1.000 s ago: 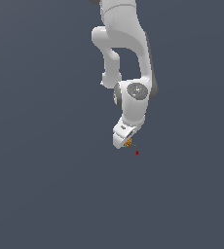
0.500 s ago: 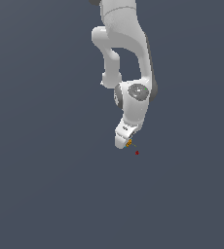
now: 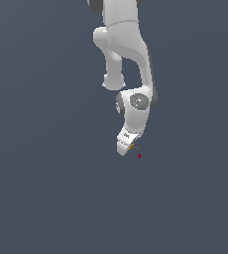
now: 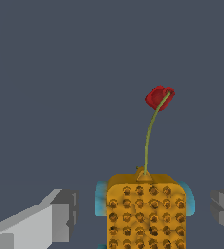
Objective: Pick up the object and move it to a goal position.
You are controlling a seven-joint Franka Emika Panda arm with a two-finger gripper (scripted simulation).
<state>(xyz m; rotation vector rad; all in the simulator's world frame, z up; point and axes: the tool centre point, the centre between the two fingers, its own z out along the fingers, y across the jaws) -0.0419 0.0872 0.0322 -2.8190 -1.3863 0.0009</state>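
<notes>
Grey floor, object btwn open pincer fingers

One white jointed robot arm shows in the exterior view, ending in one white pincer. In the wrist view that pincer shows two grey blocky fingers, one on each side of the picture. One orange-and-yellow speckled lumpy object appears there, blocky and dotted with many dark pits too small to count, with pale blue patches at two of its sides. One thin green curved stem rises from it, tipped by one small dark red bud. There is one plain dark grey-blue surface.
</notes>
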